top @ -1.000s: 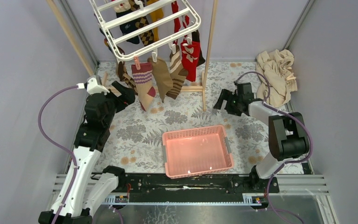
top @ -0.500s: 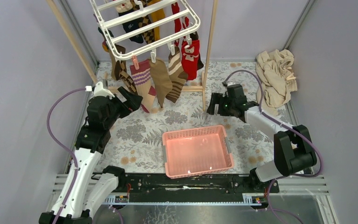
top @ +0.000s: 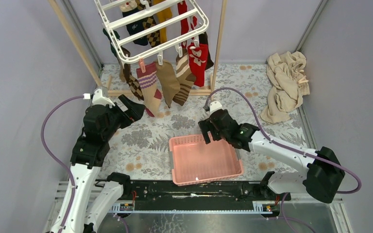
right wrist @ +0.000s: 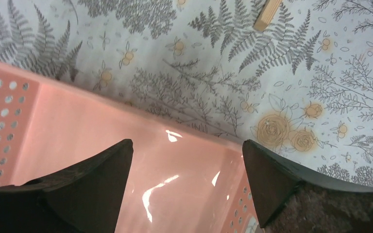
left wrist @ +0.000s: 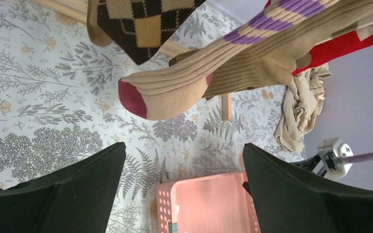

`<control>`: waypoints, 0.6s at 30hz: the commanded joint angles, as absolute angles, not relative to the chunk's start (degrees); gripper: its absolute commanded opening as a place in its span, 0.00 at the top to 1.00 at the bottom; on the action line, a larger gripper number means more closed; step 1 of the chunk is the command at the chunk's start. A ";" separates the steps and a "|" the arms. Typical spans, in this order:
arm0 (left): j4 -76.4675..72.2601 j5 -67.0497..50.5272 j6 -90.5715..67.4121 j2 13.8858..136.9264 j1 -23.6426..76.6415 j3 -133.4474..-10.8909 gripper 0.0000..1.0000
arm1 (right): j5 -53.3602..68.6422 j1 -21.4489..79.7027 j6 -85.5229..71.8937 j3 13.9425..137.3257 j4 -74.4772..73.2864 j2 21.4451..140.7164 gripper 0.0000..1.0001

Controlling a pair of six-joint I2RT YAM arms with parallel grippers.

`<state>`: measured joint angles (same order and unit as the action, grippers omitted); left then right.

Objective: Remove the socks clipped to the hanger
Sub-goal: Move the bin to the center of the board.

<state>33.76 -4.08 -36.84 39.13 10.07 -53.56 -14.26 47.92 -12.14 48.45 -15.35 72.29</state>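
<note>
Many socks (top: 149,92); basket (top: 201,164) ctr, cloth (top: 286,85) far-R

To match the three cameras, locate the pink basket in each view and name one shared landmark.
Top external: pink basket at lower centre.
Left wrist: pink basket at the bottom edge, centre, cropped.
Right wrist: pink basket fills the lower left.
Shared landmark: floral tablecloth under it, in all three.

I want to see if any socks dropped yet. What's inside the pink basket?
Nothing: the pink basket shows only its bare, shiny pink floor and holed walls. The right gripper, jaws open, hangs above its far edge, covering a small strip there in the top view.
</note>
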 commanded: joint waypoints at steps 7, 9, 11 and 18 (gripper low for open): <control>37.22 -2.90 -36.57 37.92 9.84 -54.62 0.01 | -21.43 58.54 -27.37 46.38 -21.55 68.24 0.14; 37.10 -2.90 -36.69 38.03 9.84 -54.44 0.01 | -19.74 59.57 -31.58 43.89 -17.77 69.12 0.15; 36.92 -3.01 -36.87 38.05 9.84 -54.32 0.02 | -18.88 59.95 -35.39 41.99 -13.41 70.86 0.15; 36.83 -3.09 -36.78 37.70 9.84 -53.86 0.02 | -26.04 60.03 -39.81 44.96 -6.76 82.93 0.10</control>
<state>37.39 -3.51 -36.86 38.52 10.07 -53.58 -19.79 59.61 -35.44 41.15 -12.16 77.45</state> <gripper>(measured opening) 0.984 0.873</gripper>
